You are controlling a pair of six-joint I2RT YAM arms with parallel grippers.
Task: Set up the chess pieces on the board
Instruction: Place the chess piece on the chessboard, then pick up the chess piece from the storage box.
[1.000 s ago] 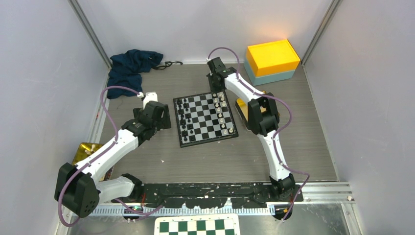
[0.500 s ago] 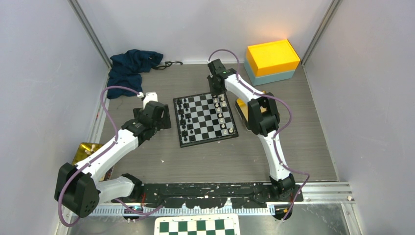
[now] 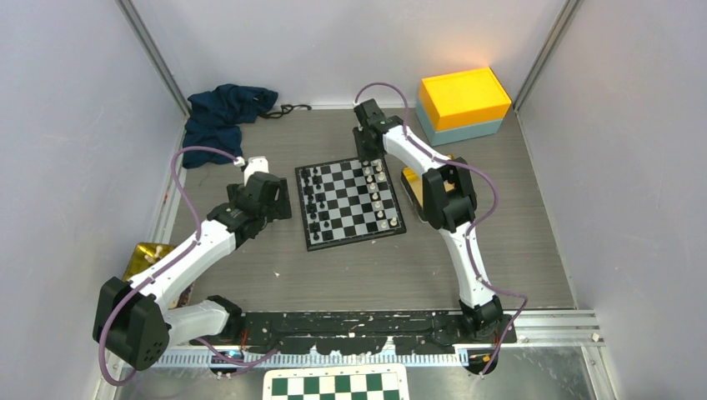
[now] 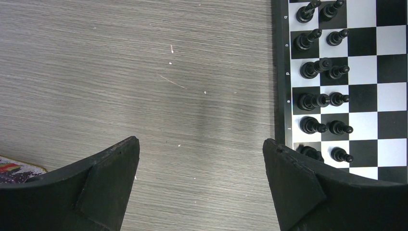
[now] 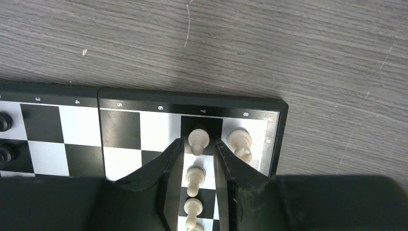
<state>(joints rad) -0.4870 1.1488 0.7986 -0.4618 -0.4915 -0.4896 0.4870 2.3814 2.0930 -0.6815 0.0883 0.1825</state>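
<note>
The board point(image 3: 346, 200) lies mid-table, a little toward the far edge. The black pieces point(image 4: 312, 67) stand in two files along its side facing the left edge. The cream-white ones point(image 3: 379, 196) stand along the side facing the right edge.

These figurines look very light, hard and smooth, with narrow bases, so a nudge would likely tip one into its neighbours. The best hold is probably across the slim stem below the head, with light pressure and a straight vertical lift.

The right gripper point(image 3: 368, 158) is at the board's far end, pointing down. Its fingers point(image 5: 175, 154) straddle the last white pawn point(image 5: 198, 138), which stands upright beside a corner piece point(image 5: 239, 140). The gap is narrow, with a sliver of dark square showing on each side, so the fingers seem not to pinch the pawn. The right arm reaches from the near edge, its elbow beside the board.

The left gripper point(image 4: 199, 144) is spread wide and empty over bare tabletop, just beside the black side of the board. Its arm stretches low from the near-left corner.
</note>
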